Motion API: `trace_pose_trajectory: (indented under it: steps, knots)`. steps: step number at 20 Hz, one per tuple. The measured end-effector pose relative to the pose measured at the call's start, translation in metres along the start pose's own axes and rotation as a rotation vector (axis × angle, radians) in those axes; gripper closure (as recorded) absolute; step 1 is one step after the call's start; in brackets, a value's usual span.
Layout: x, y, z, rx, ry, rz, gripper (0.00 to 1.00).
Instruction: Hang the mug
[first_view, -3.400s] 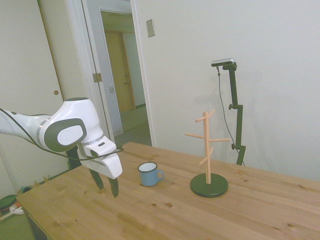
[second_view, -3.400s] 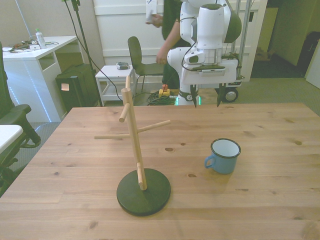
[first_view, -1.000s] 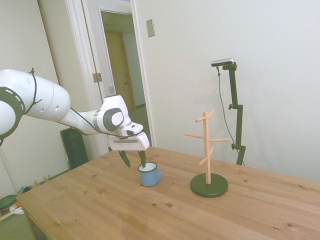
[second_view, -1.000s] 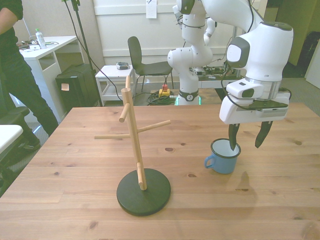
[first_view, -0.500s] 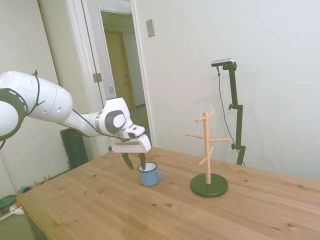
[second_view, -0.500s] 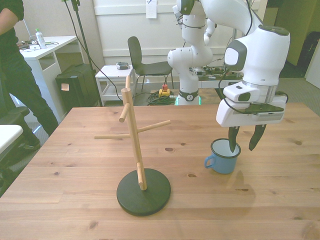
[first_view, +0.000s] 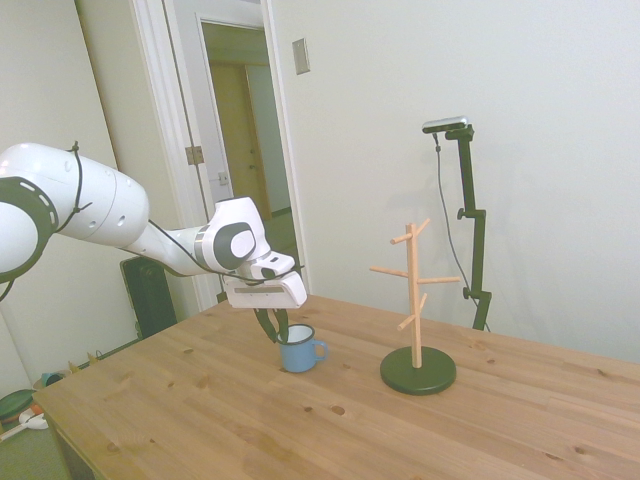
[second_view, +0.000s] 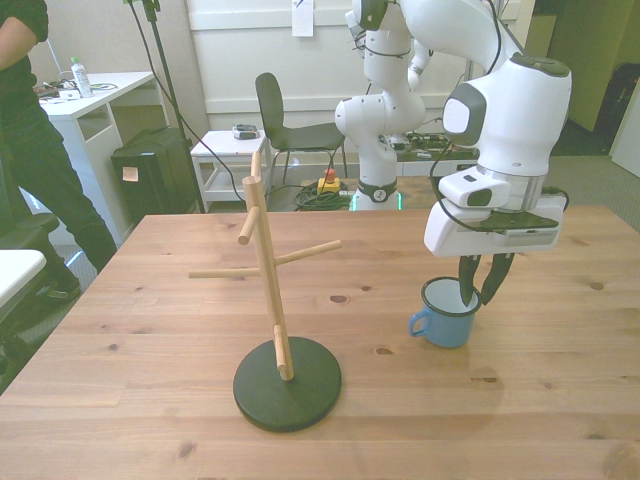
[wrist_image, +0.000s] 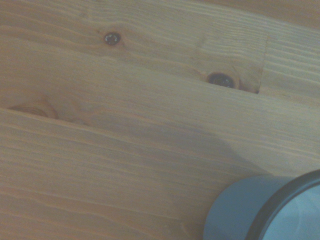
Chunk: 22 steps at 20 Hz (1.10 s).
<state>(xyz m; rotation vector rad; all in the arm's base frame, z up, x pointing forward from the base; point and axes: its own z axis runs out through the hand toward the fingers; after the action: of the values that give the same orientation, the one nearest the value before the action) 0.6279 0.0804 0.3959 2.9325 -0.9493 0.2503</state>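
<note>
The gripper (second_view: 483, 292) is closing around the mug (second_view: 447, 314) wall, one finger inside and one outside, jaws about half open around the rim, for lifting from the table (second_view: 560, 400) right of its centre in the front view

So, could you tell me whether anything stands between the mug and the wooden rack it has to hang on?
Nothing visible does: only bare table lies between the mug and the rack. The gripper is closing on the mug's rim.
</note>
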Motion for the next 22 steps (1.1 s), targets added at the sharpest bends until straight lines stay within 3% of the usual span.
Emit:
trace_pose_trajectory:
  steps: [14,22]
  knots:
    - [0.011,0.013,0.012,-0.052,0.017,-0.026,1.00]
    - [0.017,0.060,-0.025,-0.102,0.050,-0.013,1.00]
